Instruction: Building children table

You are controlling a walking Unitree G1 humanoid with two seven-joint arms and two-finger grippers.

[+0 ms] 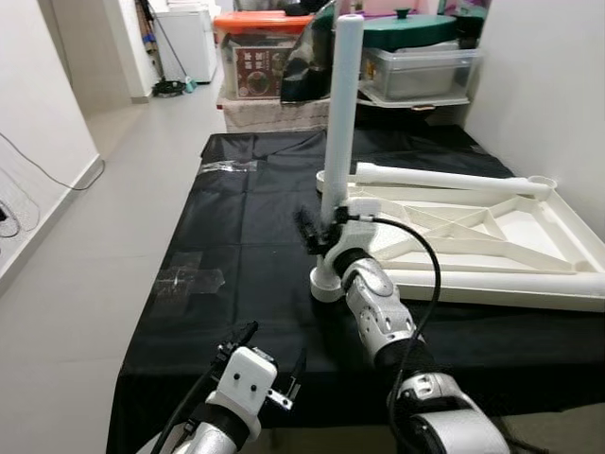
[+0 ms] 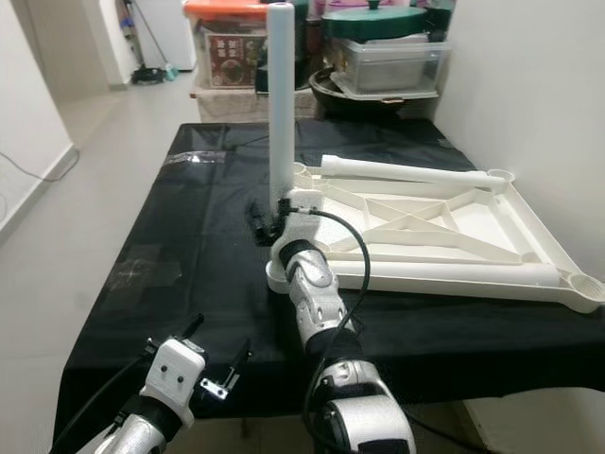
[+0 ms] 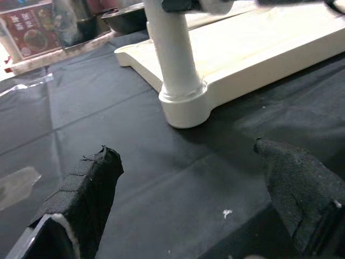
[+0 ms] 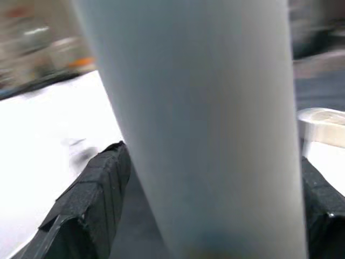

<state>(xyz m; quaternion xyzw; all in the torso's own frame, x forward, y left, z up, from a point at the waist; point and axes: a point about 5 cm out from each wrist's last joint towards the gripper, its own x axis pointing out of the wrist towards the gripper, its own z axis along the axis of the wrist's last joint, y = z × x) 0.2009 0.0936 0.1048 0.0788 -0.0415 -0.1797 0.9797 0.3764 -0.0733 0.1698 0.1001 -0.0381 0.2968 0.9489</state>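
A white children's table top [image 1: 529, 236] lies upside down on a black cloth [image 1: 246, 227]. One white leg [image 1: 340, 113] stands upright in the corner socket [image 3: 186, 105] nearest me. My right gripper [image 1: 326, 227] is open around this leg low down, its black fingers [image 4: 99, 178] on either side. Two more white legs [image 1: 444, 178] lie flat on the top, one along the far edge and one along the near edge [image 1: 492, 281]. My left gripper [image 1: 274, 350] rests open near the cloth's front edge, short of the socket, with nothing between its fingers [image 3: 89, 183].
Storage bins [image 1: 260, 57] and a clear tub [image 1: 421, 71] crowd the far end behind the cloth. A white wall [image 1: 548, 85] runs close along the right side. Grey floor [image 1: 85, 255] opens to the left. Clear tape patches [image 1: 189, 279] sit on the cloth.
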